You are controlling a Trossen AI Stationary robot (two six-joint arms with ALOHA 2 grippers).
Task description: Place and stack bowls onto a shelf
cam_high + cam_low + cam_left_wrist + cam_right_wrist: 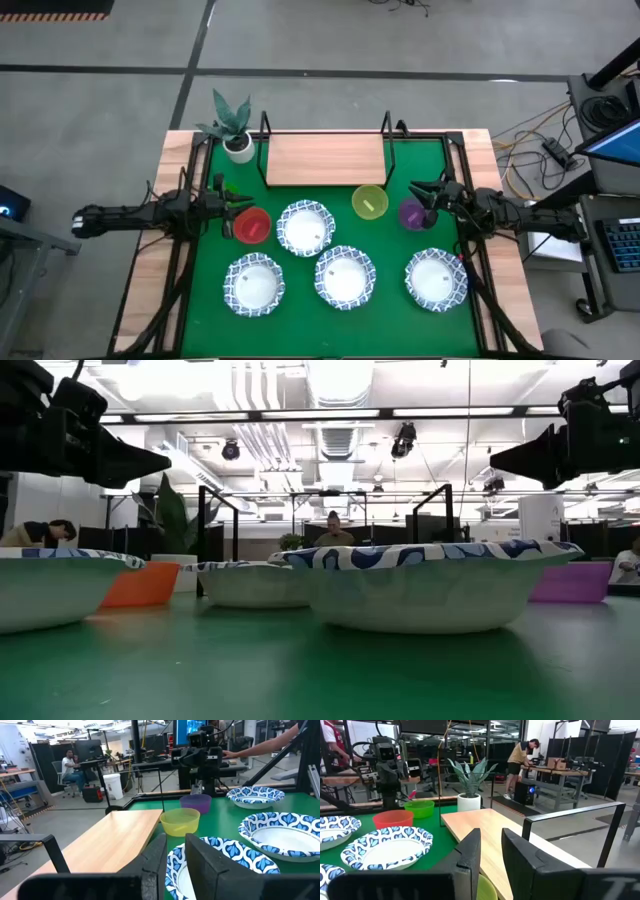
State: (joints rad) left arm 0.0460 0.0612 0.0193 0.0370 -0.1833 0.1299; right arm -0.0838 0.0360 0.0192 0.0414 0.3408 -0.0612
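Observation:
Four white bowls with blue rims sit on the green mat: one point(305, 227) in the middle and three along the near side point(254, 283), point(345, 275), point(437, 278). A red bowl point(252, 225), a yellow-green bowl point(370, 202) and a purple bowl point(412, 214) stand in front of the wooden shelf point(325, 160). A green bowl point(420, 809) shows behind the red one. My left gripper point(226, 198) hovers beside the red bowl, narrowly open and holding nothing. My right gripper point(418, 196) hovers above the purple bowl, also narrowly open and holding nothing.
A potted plant in a small white pot point(237, 145) stands at the shelf's left end. The shelf's black frame posts point(265, 125), point(387, 122) rise at its far corners. The shelf board point(115, 837) is bare. People sit and stand at desks in the room beyond.

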